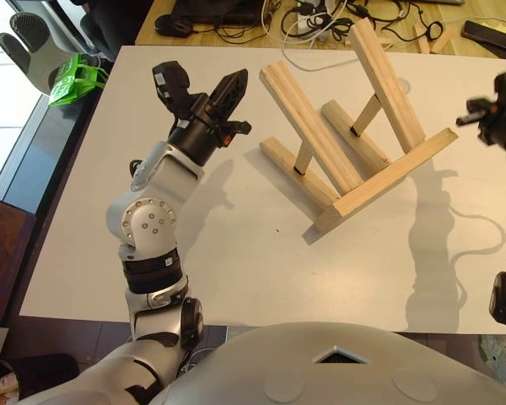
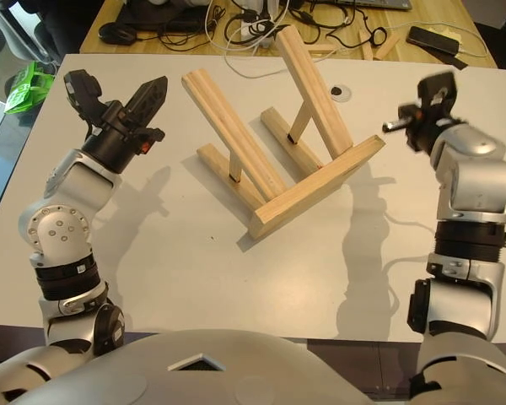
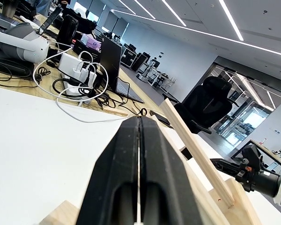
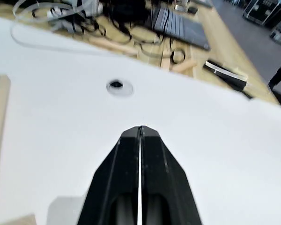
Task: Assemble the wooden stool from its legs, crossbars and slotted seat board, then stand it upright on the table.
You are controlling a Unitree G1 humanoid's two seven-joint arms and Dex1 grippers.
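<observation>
The wooden stool lies tipped on the white table (image 1: pixel 194 253), resting on the edge of its seat board (image 1: pixel 388 177). Its legs (image 1: pixel 308 126) slant up toward the far side, and short crossbars (image 1: pixel 304 158) join them in pairs. My left gripper (image 1: pixel 236 83) hovers above the table just left of the legs, shut with nothing in it; the left wrist view shows its pads (image 3: pixel 152 159) pressed together and a leg (image 3: pixel 192 150) beyond. My right gripper (image 2: pixel 392 126) hangs shut and empty beside the seat board's far right end, tip (image 4: pixel 140 129) pointing forward.
A round cable hole (image 2: pixel 341 93) sits in the table behind the stool. A wooden desk (image 1: pixel 202 38) with cables, a laptop and a phone (image 2: pixel 434 40) borders the far edge. A green bag (image 1: pixel 72 80) hangs off the left side. Bare tabletop lies in front.
</observation>
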